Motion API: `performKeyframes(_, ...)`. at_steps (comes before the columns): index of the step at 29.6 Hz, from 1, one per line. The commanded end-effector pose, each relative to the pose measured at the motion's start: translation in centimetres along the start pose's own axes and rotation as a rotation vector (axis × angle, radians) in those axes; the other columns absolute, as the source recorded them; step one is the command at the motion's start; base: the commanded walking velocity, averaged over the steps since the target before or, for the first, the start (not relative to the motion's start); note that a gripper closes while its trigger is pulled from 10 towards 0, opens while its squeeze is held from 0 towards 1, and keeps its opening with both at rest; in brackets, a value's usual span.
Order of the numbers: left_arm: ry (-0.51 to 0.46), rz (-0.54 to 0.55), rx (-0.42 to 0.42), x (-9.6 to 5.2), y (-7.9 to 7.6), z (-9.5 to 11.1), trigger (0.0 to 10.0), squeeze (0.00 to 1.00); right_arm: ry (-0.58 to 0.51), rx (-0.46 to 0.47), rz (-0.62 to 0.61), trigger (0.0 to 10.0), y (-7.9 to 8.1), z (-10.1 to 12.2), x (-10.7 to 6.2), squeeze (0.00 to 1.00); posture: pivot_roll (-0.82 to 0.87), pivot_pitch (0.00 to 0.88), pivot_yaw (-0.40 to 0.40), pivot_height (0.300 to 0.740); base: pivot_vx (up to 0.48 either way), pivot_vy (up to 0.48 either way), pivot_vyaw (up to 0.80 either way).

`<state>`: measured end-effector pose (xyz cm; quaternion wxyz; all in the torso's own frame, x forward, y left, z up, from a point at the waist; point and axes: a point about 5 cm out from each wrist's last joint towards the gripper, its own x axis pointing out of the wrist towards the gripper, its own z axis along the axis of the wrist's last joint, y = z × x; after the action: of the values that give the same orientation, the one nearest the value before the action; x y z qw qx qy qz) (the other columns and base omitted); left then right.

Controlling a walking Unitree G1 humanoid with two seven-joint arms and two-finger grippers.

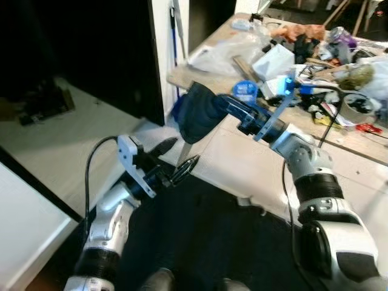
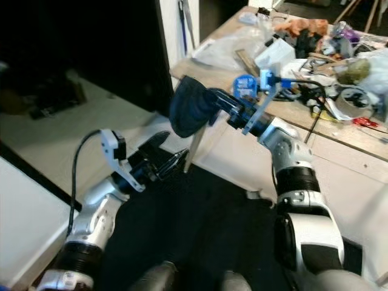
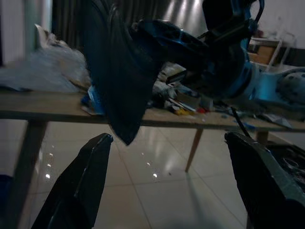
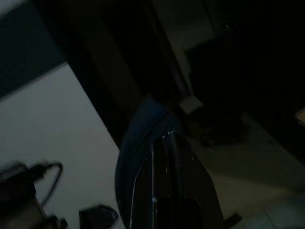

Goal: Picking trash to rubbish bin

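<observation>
Trash, a stiff dark cloth (image 1: 199,112), keeps its shape in the clamped right pincer (image 1: 221,108) beside the worktop (image 1: 364,145) edge; left pincer (image 1: 179,159) gapes empty.

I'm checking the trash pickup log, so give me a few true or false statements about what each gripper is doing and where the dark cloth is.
1. The right gripper is shut on the dark blue cloth. True.
2. The cloth lies flat on the floor. False: it hangs in the air beside the cluttered wooden table.
3. The left gripper is open. True.
4. The left gripper holds the cloth. False: it holds nothing, below the cloth.
</observation>
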<state>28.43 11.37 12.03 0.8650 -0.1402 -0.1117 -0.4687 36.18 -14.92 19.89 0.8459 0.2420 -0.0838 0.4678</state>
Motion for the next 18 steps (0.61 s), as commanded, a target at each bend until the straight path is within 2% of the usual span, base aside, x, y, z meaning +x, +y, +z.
performKeyframes(1,-0.001,0.002,-0.037,-0.3,0.2,-0.5,10.0,0.00,-0.017,0.067,0.058,10.0,1.3,-1.4,0.3,0.00,0.02,0.013,-0.034,0.740,0.000,0.000,0.72)
performKeyframes(5,-0.002,0.000,-0.039,-0.3,0.2,-0.6,10.0,0.00,-0.019,0.097,0.067,10.0,1.6,-2.2,0.3,0.00,0.02,0.009,-0.035,0.740,0.000,0.000,0.72)
performKeyframes(7,-0.005,-0.003,-0.040,-0.3,0.2,-0.6,10.0,0.00,-0.061,0.145,0.039,10.0,1.6,-2.6,0.3,0.00,0.03,0.004,-0.037,0.740,0.000,0.000,0.72)
performKeyframes(18,-0.010,0.000,-0.027,-0.9,0.4,-0.7,10.0,0.00,-0.104,0.174,-0.047,10.0,1.3,-2.9,-0.3,0.00,0.02,0.001,-0.027,0.740,0.000,0.000,0.72)
